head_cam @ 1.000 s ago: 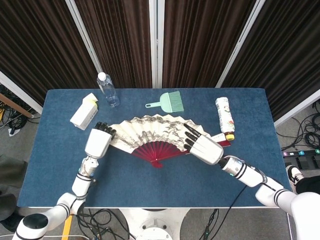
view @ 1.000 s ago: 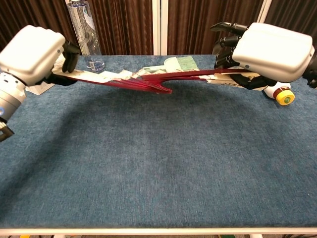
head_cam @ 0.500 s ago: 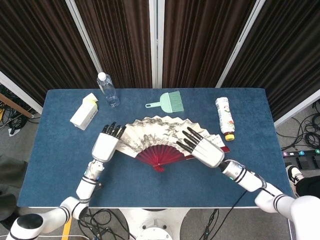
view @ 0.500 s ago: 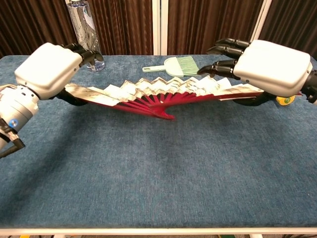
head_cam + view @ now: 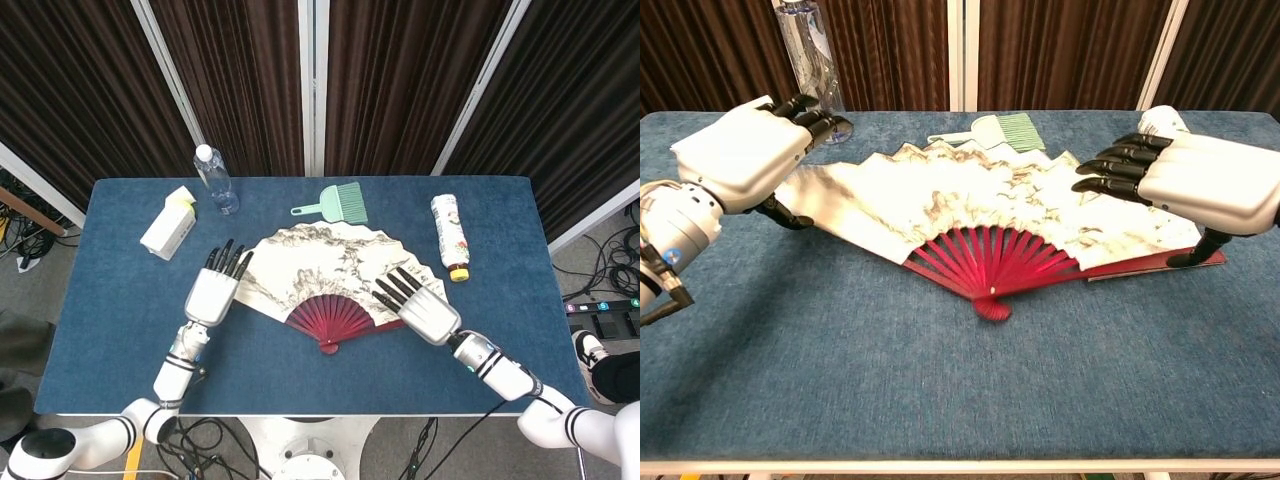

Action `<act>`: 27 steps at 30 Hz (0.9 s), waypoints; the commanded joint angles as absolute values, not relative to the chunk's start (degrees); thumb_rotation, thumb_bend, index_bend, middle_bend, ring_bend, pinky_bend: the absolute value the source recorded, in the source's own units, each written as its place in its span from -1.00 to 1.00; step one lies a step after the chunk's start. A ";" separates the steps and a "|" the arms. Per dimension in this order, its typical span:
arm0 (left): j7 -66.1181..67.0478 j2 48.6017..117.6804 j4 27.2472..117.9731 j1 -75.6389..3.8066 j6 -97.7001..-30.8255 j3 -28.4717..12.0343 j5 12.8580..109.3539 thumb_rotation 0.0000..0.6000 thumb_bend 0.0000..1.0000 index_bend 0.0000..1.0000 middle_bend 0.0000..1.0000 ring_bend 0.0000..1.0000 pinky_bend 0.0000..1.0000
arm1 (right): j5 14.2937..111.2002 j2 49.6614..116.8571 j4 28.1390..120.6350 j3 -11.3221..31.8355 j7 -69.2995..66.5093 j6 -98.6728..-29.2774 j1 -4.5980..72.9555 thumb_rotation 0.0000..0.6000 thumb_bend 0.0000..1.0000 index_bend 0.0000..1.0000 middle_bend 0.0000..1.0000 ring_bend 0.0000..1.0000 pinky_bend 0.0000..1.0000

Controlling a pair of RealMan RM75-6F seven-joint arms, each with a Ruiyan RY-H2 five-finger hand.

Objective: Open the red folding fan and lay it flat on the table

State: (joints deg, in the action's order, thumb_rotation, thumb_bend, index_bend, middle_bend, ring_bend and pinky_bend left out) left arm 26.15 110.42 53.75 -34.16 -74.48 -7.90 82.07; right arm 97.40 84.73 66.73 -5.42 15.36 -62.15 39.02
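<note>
Fan [image 5: 330, 270] lies spread on desk [image 5: 300, 370]; left hand [image 5: 212, 293] at 9 o'clock and right hand [image 5: 428, 312] at 3 o'clock rest open-fingered. We judge withdrawing fingers could snag paper, refolding it.

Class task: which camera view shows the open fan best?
The head view: the whole fan spreads out from above, edge to edge. The chest view shows it low and foreshortened, with the right hand over its far corner.

Left hand [image 5: 211, 294] and right hand [image 5: 429, 314] hover, fingers extended.
</note>
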 commanded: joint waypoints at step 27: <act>6.15 70.34 88.78 -7.15 -90.11 -4.04 78.30 1.00 -1.00 -0.68 -0.71 -1.00 -0.71 | 84.03 60.99 89.09 -1.58 2.58 -89.60 12.01 1.00 -0.68 -0.88 -0.67 -0.97 -0.93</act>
State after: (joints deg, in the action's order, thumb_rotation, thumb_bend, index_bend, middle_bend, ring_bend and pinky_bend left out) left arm 6.62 71.76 87.58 -9.52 -87.83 -6.11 77.02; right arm 84.49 61.92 87.94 -1.03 3.47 -88.21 13.74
